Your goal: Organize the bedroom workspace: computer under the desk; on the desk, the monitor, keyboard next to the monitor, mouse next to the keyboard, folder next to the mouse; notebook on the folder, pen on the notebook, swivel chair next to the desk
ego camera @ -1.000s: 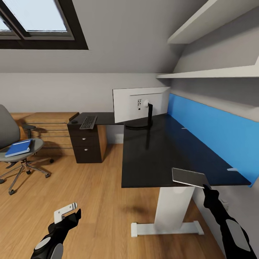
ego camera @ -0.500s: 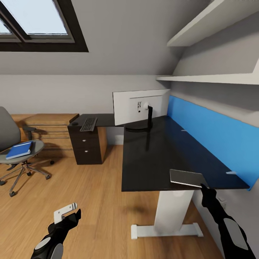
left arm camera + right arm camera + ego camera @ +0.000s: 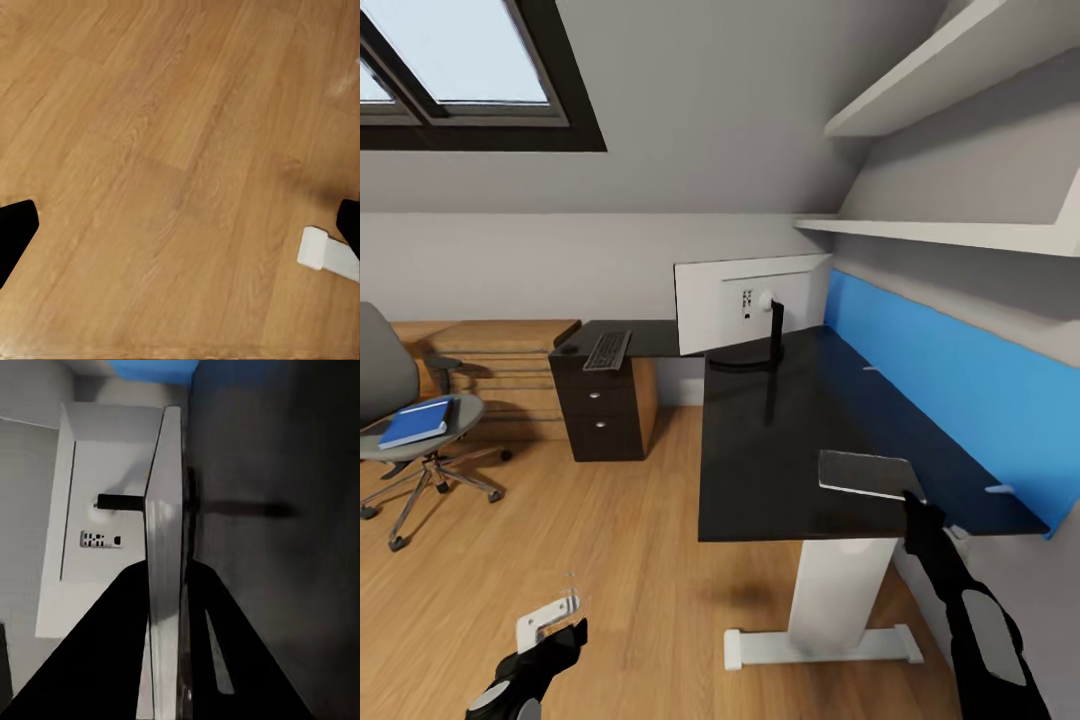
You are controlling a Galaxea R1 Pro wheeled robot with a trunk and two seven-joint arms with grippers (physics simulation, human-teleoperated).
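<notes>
My right gripper [image 3: 912, 500] is shut on the thin dark notebook [image 3: 865, 473], holding it flat just above the near end of the black desk [image 3: 780, 430]. In the right wrist view the notebook [image 3: 166, 532] is edge-on between the fingers. The monitor [image 3: 750, 300] stands on the desk with its white back toward me. The keyboard [image 3: 607, 349] and the mouse [image 3: 566, 349] lie on the desk's far left wing. The blue folder [image 3: 415, 420] rests on the swivel chair [image 3: 385, 375] at the left. My left gripper [image 3: 550, 622] hangs open over the floor. The pen and computer are out of view.
A black drawer cabinet [image 3: 600, 410] stands under the desk's left wing, with a wooden chest [image 3: 500, 365] beside it. White shelves [image 3: 950, 230] hang above the blue back panel [image 3: 950, 380]. The desk's white foot [image 3: 820, 645] lies on the plank floor [image 3: 560, 520].
The right gripper has carried the notebook left and farther in over the desk top. The head view has tilted a little, and the left gripper sits lower in it.
</notes>
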